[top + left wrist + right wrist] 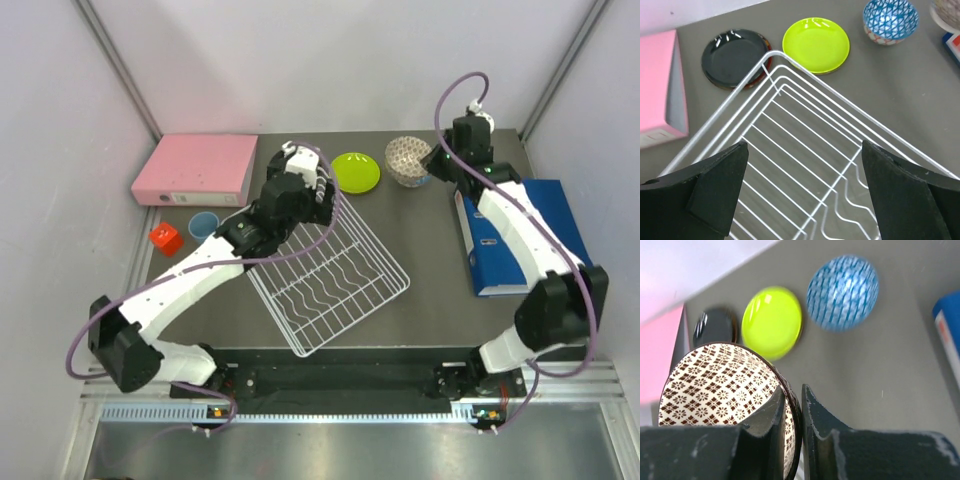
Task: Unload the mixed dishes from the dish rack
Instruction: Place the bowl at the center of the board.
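Observation:
The dish rack (330, 275) is a white wire basket in the middle of the table, and I see no dishes in it. My left gripper (303, 170) hovers over its far corner (771, 54), open, with only rack wires between its fingers (805, 190). Beyond that corner lie a dark plate (735, 57), a lime green plate (816, 44) and a blue patterned bowl (890, 20). My right gripper (794, 430) is shut on the rim of the beige patterned bowl (720, 390), which is tilted above the table at the back right (407, 160). A pale blue cup (204, 223) stands left of the rack.
A pink binder (195, 168) lies at the back left, with a small red cube (166, 238) in front of it. A blue binder (520, 235) lies on the right under my right arm. Grey walls close in the table at the back and on both sides.

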### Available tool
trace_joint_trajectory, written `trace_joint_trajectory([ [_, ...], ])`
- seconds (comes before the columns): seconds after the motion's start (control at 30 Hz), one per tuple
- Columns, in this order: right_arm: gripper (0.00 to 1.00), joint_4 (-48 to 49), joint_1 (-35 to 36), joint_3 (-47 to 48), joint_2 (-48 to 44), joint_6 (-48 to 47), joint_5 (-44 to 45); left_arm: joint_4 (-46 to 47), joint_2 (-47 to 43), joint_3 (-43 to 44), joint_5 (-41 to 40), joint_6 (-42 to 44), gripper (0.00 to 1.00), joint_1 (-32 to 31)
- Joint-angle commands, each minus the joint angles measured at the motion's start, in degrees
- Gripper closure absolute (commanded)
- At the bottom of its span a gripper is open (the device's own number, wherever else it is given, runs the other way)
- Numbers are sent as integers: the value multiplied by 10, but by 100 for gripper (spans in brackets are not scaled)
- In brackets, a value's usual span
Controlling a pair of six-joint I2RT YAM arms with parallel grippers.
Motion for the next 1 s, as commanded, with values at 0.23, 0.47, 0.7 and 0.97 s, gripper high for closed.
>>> trace_joint_trajectory([
  [0.23,100,71,-47,209,231,31,29,56,-108,-114,-1,-121,1,-3],
  [0.47,100,91,-64,224,287,29,36,67,-110,-135,-13,-109,1,-1],
  [0.7,100,103,-76,224,315,22,37,66,-87,-135,-17,-105,1,1],
  [0.97,100,85,-77,271,369,7,43,61,-58,-128,-12,-108,1,2],
])
